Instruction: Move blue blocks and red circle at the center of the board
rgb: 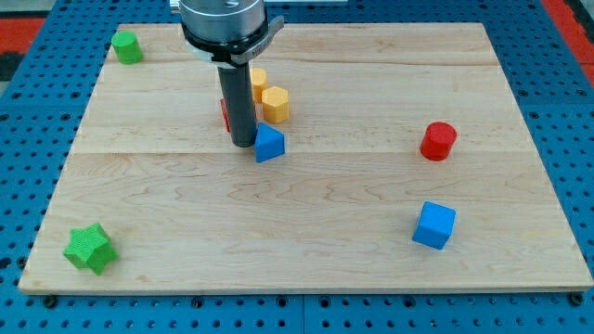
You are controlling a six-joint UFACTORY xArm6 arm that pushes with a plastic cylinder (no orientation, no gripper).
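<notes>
Blue blocks come in 2 here: a small blue wedge-like block (269, 144) left of the middle of the pale wooden board (371, 241), and a blue cube (434, 224) well apart from it, near and to the right. The red cylinder (438, 141), your "red circle", stands at the right, farther back than the cube.

You have no claw to open or close on this arm, only a dark rod; my tip (244, 144) sits just left of the blue wedge, touching it or nearly so.

Judging by that, you are on step 1: nudging the wedge right toward the centre. Next, you would want a short push rightward, kept square so the wedge does not slip off.

Behind the rod, a partly hidden red block (225, 113) and 2 yellow blocks (274, 104) cluster close; steer clear of them. A green cylinder (127, 45) far left and a green star (90, 248) near left stay out of play.
</notes>
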